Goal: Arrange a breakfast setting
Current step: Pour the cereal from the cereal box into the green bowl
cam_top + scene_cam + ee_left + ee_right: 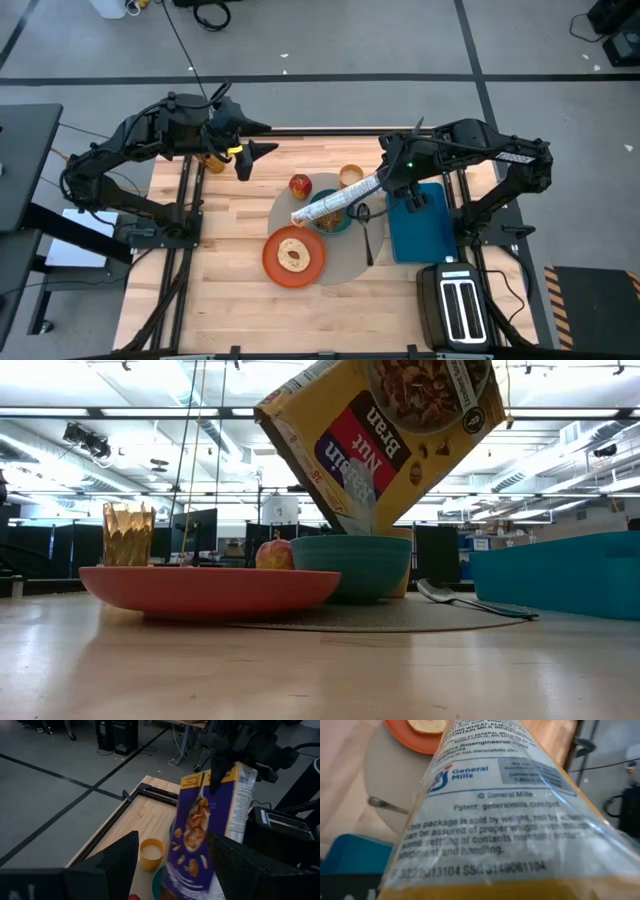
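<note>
My right gripper (pixel 383 181) is shut on a yellow and purple cereal box (pixel 335 203), tilted over the teal bowl (pixel 336 222) on the round grey placemat (pixel 346 262). In the low view the box (pixel 385 430) slants with its lower end just above the bowl (pixel 352 565). The orange plate (pixel 294 256) holds the round bread (pixel 293 256). The red apple (pixel 299 184), the yellow-orange cup (pixel 351 176) and the metal spoon (pixel 366 235) lie around the bowl. My left gripper (pixel 256 150) is open and empty above the table's far left part. My right gripper holds the cereal box by its raised end (pixel 216 776), coming from the table's right side. Its fingers (pixel 218 765) reach over that end; the box hides them in the right wrist view. The box is lifted clear and tilted, its lower end (pixel 350 520) over the bowl.
A blue tray (pixel 418 230) lies right of the placemat, with a black toaster (pixel 458 305) near the front right corner. An amber glass (pixel 128 533) stands at the far left by my left arm. Bare wood lies at the table's left and near side.
</note>
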